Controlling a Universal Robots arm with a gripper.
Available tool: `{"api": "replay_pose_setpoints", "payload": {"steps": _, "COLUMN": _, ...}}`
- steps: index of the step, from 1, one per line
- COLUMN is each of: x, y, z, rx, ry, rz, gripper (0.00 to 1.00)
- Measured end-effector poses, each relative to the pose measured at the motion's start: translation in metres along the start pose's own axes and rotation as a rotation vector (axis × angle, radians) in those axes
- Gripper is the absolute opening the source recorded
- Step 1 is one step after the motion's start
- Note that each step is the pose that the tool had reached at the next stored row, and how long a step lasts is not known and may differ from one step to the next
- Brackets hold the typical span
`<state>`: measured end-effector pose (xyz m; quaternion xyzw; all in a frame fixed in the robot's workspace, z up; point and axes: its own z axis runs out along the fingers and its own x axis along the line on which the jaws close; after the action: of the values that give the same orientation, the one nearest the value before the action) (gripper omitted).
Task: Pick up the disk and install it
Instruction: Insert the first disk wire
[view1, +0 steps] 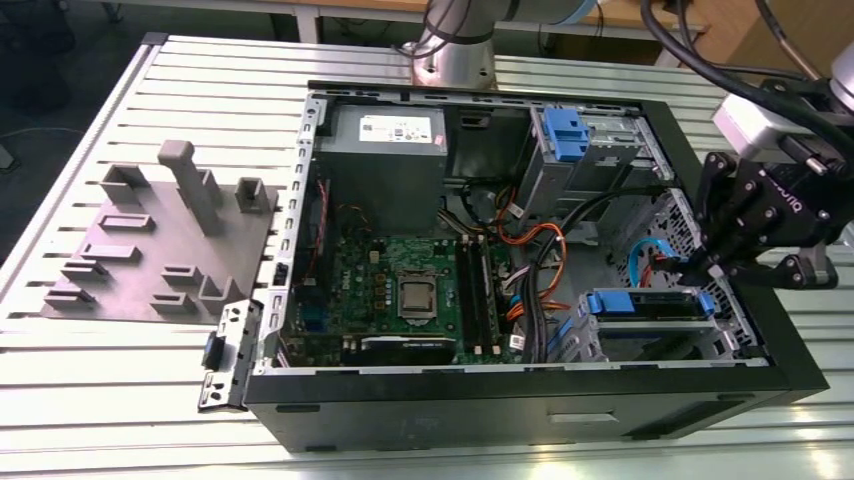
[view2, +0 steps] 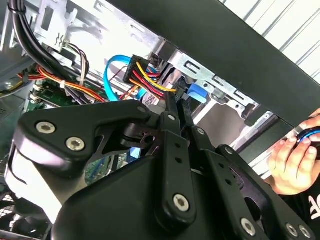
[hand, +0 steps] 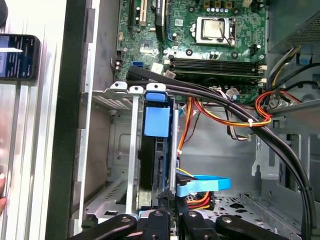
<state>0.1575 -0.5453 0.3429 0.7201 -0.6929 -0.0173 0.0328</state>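
Disk seated edge-on in the lower bay, jaws pinched narrow at its rear edge

Nearest the wrist, the gripper has its jaws drawn close together at the back edge of the disk, which stands on edge in the drive cage at the case's front corner, blue tab up. Just beside it run the blue data cable and the red-yellow power leads; a skewed push could jam the rails, or the linkage could snag and tug those wires. Farther off, the motherboard and the tabletop lie clear of the work.
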Motion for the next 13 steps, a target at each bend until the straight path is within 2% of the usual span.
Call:
{"api": "replay_pose_setpoints", "payload": {"steps": 3, "x": 0.0011, "y": 0.0013, "z": 0.0002, "rx": 0.0031, "ry": 0.0006, "rz": -0.007, "gripper": 0.16}}
{"api": "replay_pose_setpoints", "payload": {"steps": 8, "x": 0.0015, "y": 0.0071, "z": 0.0007, "rx": 0.0074, "ry": 0.0015, "rz": -0.017, "gripper": 0.16}}
{"api": "replay_pose_setpoints", "payload": {"steps": 13, "x": 0.0035, "y": 0.0108, "z": 0.0014, "rx": 0.0164, "ry": 0.0030, "rz": -0.030, "gripper": 0.16}}
